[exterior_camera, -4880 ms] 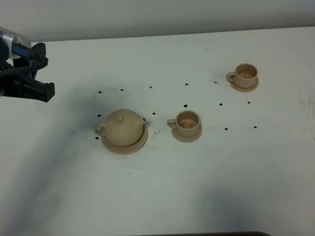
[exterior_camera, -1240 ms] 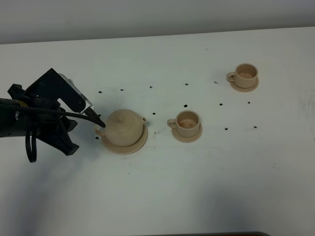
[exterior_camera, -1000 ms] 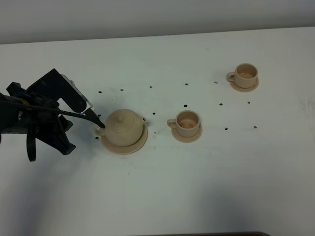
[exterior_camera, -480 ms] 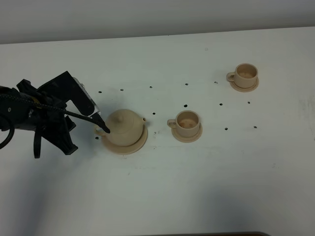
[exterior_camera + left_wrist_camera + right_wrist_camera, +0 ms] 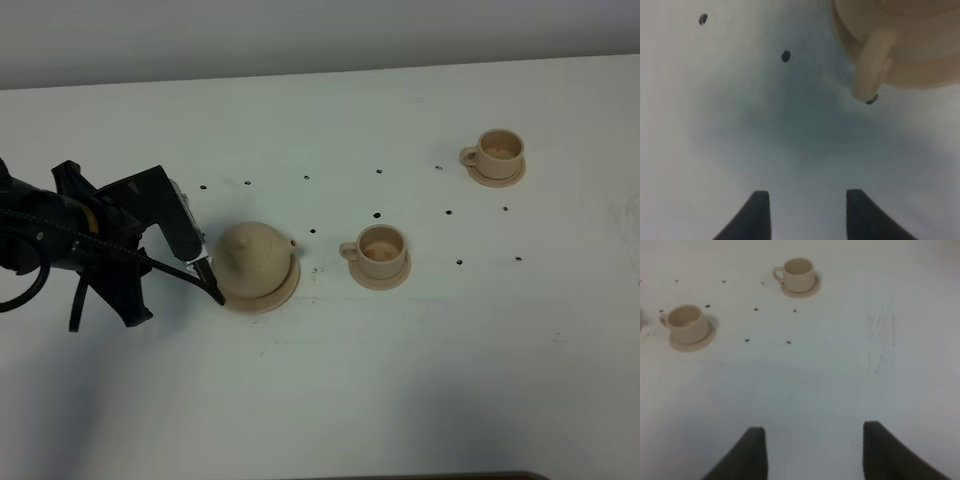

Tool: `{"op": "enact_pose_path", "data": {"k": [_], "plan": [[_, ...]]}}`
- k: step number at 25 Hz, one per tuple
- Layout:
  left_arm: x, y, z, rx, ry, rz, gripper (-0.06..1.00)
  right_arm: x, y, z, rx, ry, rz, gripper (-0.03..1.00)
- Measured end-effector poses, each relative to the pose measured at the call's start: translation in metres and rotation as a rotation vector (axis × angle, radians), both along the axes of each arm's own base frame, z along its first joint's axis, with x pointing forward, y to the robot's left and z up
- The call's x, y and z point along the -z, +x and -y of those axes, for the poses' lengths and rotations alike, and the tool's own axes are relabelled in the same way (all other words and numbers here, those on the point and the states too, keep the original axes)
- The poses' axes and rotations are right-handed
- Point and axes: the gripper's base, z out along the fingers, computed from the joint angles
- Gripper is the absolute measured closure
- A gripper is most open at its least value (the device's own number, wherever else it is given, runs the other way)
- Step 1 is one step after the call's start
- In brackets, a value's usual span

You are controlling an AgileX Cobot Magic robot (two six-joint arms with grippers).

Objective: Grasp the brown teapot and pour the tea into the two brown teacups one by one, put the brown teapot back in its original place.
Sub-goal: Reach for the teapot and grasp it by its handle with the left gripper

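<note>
Left gripper [image 5: 807, 196] — fingers apart, empty — just short of the teapot [image 5: 257, 258] handle, toward the table's [image 5: 400, 390] left edge.

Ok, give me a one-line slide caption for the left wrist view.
Left tool open over the white table, the brown teapot and its loop handle ahead, not yet gripped.

teapot [image 5: 252, 256] on saucer [image 5: 284, 291], teacups [image 5: 382, 248] to its right

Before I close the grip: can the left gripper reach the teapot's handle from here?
Probably yes. The left gripper is open, and only bare table lies between it and the teapot handle, which sits off its centre line.
</note>
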Motion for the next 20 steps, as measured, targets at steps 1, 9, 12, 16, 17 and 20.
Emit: {"op": "enact_pose_path", "data": {"k": [1, 9, 12, 16, 17, 20], "plan": [[0.001, 0.000, 0.001, 0.002, 0.002, -0.001, 0.56, 0.000, 0.000, 0.000, 0.000, 0.000, 0.000, 0.55], [0.001, 0.002, 0.010, -0.012, -0.005, 0.039, 0.56, 0.000, 0.000, 0.000, 0.000, 0.000, 0.000, 0.55], [0.004, 0.002, 0.011, -0.029, -0.005, 0.037, 0.56, 0.000, 0.000, 0.000, 0.000, 0.000, 0.000, 0.55], [0.009, 0.002, 0.014, -0.039, -0.007, 0.020, 0.58, 0.000, 0.000, 0.000, 0.000, 0.000, 0.000, 0.55], [0.010, 0.002, 0.015, -0.037, -0.005, 0.018, 0.58, 0.000, 0.000, 0.000, 0.000, 0.000, 0.000, 0.55], [0.009, 0.001, 0.018, -0.030, 0.006, 0.009, 0.60, 0.000, 0.000, 0.000, 0.000, 0.000, 0.000, 0.55]]}}
